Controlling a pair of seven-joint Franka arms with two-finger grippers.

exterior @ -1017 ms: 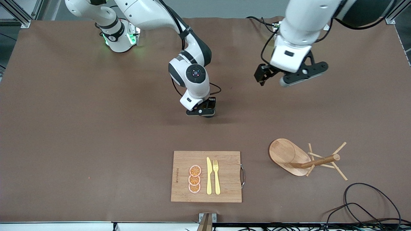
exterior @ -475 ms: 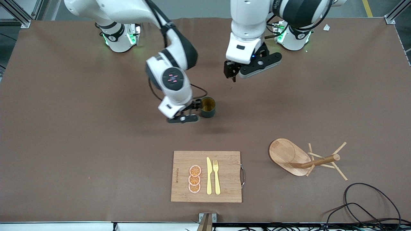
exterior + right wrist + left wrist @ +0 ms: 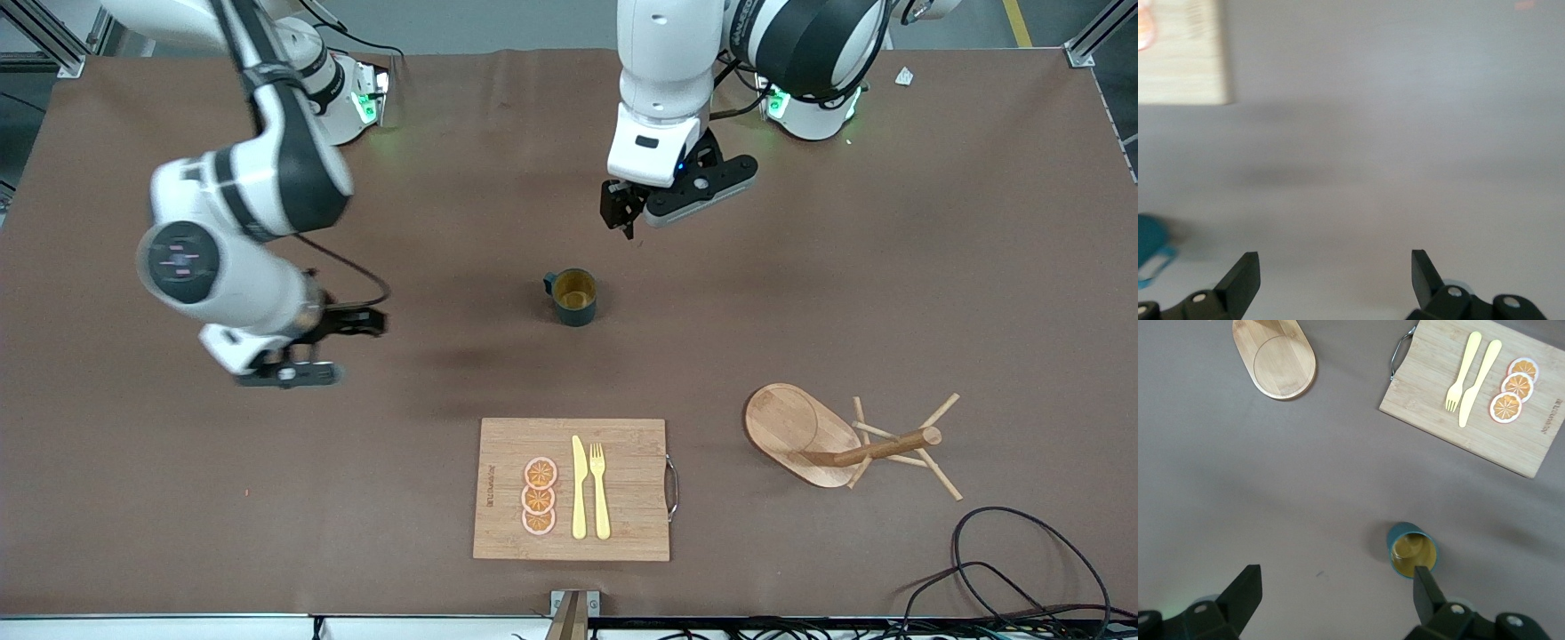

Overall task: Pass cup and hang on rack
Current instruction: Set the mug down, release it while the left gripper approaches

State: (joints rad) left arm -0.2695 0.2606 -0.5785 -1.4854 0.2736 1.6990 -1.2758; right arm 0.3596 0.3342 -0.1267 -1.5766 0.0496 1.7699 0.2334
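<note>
The dark teal cup (image 3: 573, 298) stands upright on the brown table, its yellow-brown inside showing and its handle toward the right arm's end. No gripper touches it. My left gripper (image 3: 622, 216) hangs open over the table just farther from the front camera than the cup; in the left wrist view the cup (image 3: 1411, 550) lies beside one fingertip (image 3: 1425, 585) of that gripper (image 3: 1335, 587). My right gripper (image 3: 366, 322) is open and empty over bare table toward the right arm's end; its wrist view (image 3: 1335, 270) catches the cup's edge (image 3: 1148, 245) and a corner of the cutting board. The wooden rack (image 3: 800, 431) sits nearer the front camera, toward the left arm's end.
A wooden cutting board (image 3: 622, 444) with a yellow knife, a fork and orange slices lies near the table's front edge. Black cables (image 3: 1005, 551) coil at the front corner by the left arm's end.
The right gripper opened, let go of the cup on the table and swung away toward the right arm's end. The left arm came in over the table close to the cup.
</note>
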